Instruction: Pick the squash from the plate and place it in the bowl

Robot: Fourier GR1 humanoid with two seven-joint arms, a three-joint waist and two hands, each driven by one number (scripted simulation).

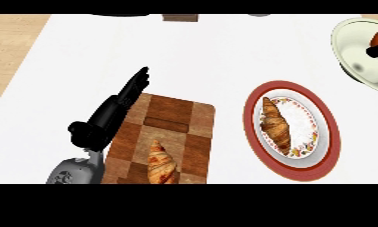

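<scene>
A white patterned plate with a wide red rim (325, 121) lies at the right of the white counter. On its left half rests a brown croissant-shaped item (275, 121); part of the orange squash shows in the bowl at the right edge. My left hand (111, 116) is at the left, open, with its fingers (137, 83) straight and pointing away over the left edge of a wooden board. It holds nothing and is far from the plate. My right hand shows only a black fingertip at the right edge, by the squash. A pale round vessel (353, 46) with a grey inside sits at the top right, cut off by the picture's edge.
A checkered wooden cutting board (177, 116) lies at the lower middle with a second croissant (161, 163) near its front. A small brown object (181, 18) stands at the counter's far edge. Wooden floor (18, 41) shows beyond the counter's left edge.
</scene>
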